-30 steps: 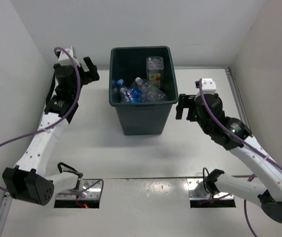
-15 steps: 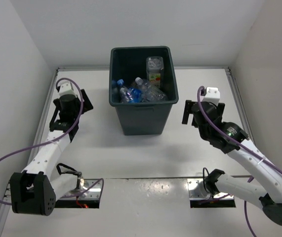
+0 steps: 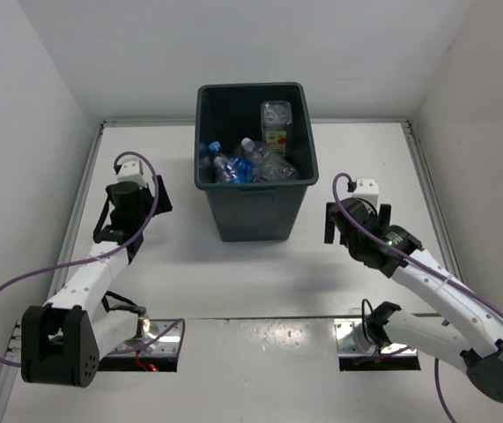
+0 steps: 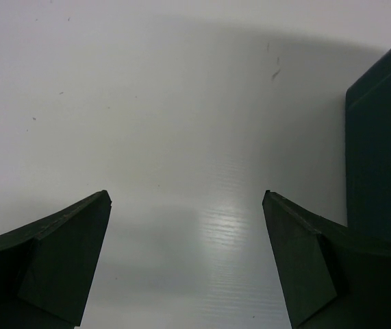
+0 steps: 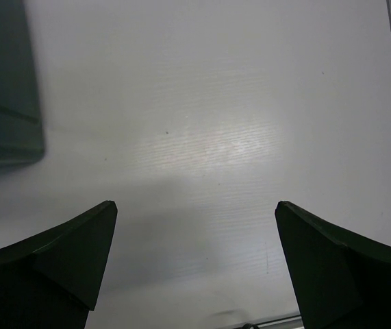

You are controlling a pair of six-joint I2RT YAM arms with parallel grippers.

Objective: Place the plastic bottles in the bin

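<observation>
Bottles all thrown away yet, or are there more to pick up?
Looks finished. Done: the plastic bottles lie inside the bin. In hand: nothing; the left gripper and right gripper are both open and empty. Left: no bottle shows on the table in any view.

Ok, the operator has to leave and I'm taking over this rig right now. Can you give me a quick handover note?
Left gripper: jaws open, empty, over bare table, left of the bin.
Right gripper: jaws open, empty, right of the bin.
Plastic bottles: every one in view is inside the bin. The large bottle with the green-yellow label stands in its far right corner.
Done: no bottle shows on the table in any view.
Left: nothing visible to pick; the job looks complete.
</observation>
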